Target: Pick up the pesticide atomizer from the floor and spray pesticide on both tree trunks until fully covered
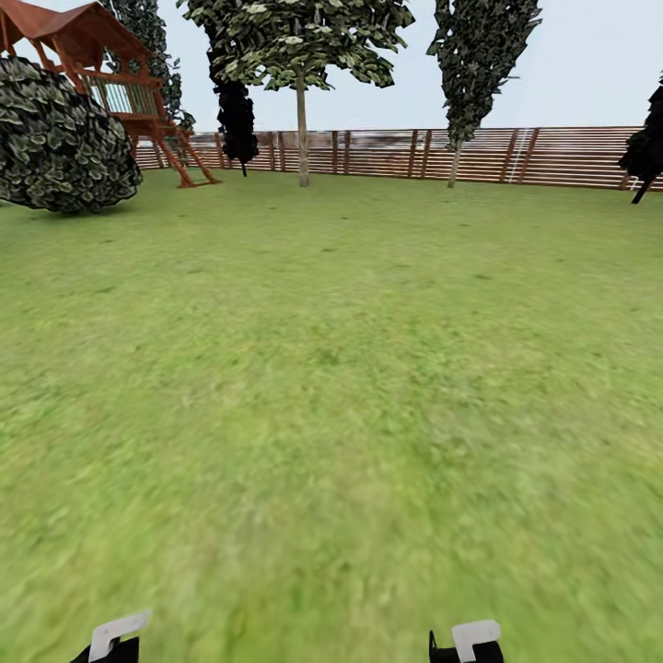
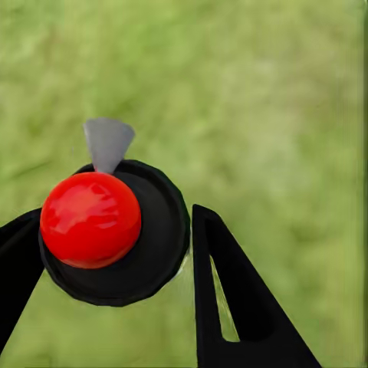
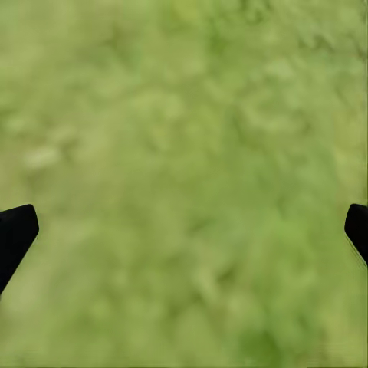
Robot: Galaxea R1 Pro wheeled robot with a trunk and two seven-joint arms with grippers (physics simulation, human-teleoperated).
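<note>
The left gripper [image 2: 107, 253] is closed around the pesticide atomizer [image 2: 115, 230], its red cap between the fingers; the right gripper [image 3: 184, 230] hangs wide, empty, over grass [image 3: 184, 115], so any jolt while driving could loosen the bottle.

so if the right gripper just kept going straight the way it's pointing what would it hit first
Most likely the grass. The right gripper is open, nothing sits between its fingertips, and blurred lawn lies ahead, though how far off it is cannot be judged.
</note>
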